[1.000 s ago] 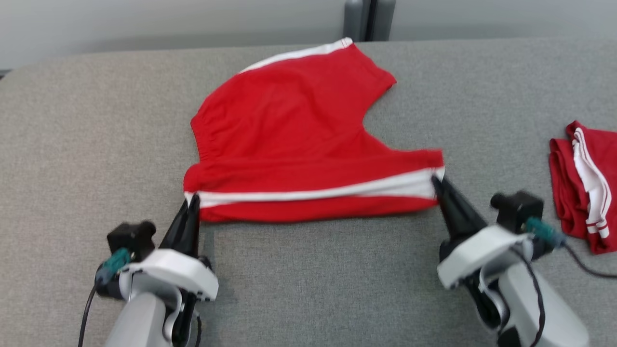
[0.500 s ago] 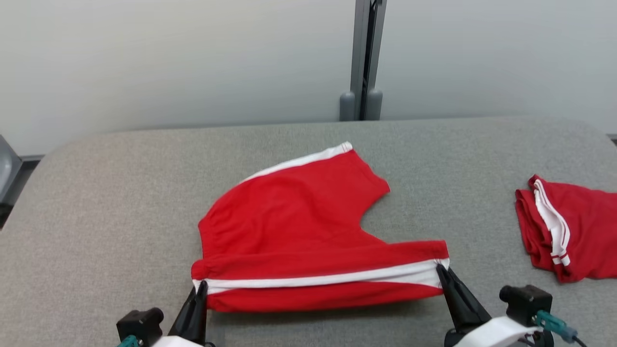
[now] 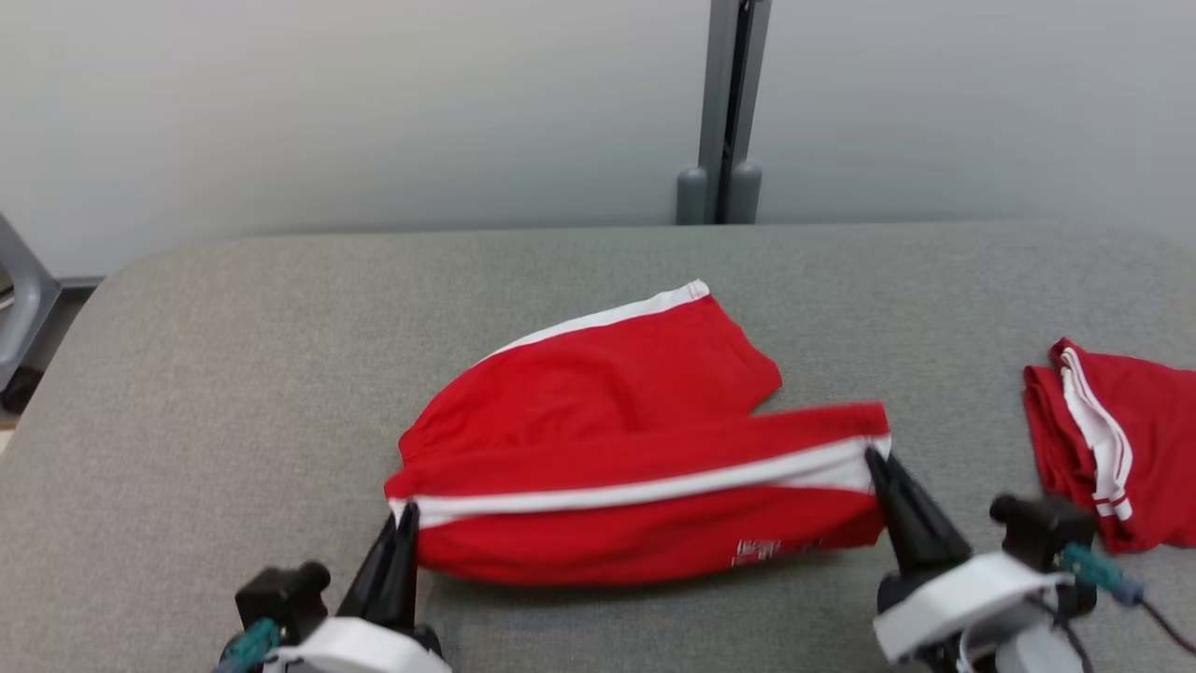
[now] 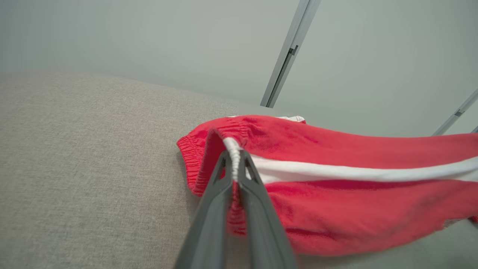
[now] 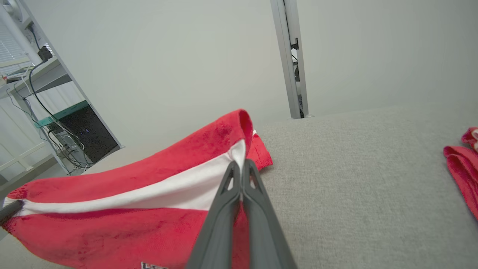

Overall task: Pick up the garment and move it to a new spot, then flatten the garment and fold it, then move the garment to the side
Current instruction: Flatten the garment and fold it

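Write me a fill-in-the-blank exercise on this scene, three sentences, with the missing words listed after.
1. The stripe running along the red shorts is ____.
2. The left gripper and the right gripper are each ____ on one end of those shorts.
3. A second pair, the folded shorts, lies on the grey surface at the robot's ____ side.

Missing words: white; shut; right
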You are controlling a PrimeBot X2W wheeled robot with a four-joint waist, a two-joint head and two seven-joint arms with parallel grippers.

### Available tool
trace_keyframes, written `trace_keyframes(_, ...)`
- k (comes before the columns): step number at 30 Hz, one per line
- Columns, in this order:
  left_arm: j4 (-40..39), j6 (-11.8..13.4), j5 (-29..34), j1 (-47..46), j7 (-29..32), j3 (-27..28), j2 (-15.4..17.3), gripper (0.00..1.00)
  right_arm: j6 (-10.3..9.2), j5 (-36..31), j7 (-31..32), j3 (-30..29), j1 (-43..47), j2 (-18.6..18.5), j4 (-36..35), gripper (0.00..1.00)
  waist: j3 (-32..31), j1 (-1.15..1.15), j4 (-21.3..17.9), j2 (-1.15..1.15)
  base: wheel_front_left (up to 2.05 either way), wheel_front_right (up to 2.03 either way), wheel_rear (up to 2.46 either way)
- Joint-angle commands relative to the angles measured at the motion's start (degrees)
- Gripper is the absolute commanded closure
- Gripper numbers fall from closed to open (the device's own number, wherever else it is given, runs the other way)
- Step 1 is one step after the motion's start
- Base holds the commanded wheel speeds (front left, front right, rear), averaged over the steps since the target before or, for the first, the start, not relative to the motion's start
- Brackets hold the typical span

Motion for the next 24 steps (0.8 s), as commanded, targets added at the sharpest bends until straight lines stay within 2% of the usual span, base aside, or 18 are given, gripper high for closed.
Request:
trace_keyframes(1,-0.6,0.3,-0.5,-2.1,-0.3,0.0,0.3,1.00,-0.02,-0.8,-0.3,-0.1,-2.3,-0.8,0.5,1.00,2.0,0.00,1.3,0.00,0.00,0.00,0.00)
trace_keyframes(7,0.4,1.0,-2.0,-10.6,-0.3,-1.9,0.3,1.00,-0.02,-2.2,-0.3,-0.8,-13.6,-1.9,6.4,1.00,7.8,0.00,4.6,0.00,0.00,0.00,0.00)
trace_keyframes(16,5.2,2.9,-4.7,-23.5,-0.3,-6.7,0.3,1.00,-0.02,-5.2,-0.2,1.6,-32.0,-2.5,20.4,1.00,16.1,0.00,7.7,0.00,0.00,0.00,0.00)
trace_keyframes(24,7.4,4.7,-8.5,-30.3,-0.3,-9.4,0.3,1.00,-0.02,-6.9,-0.2,2.7,-43.4,-3.1,32.2,1.00,21.8,0.00,10.1,0.00,0.00,0.00,0.00)
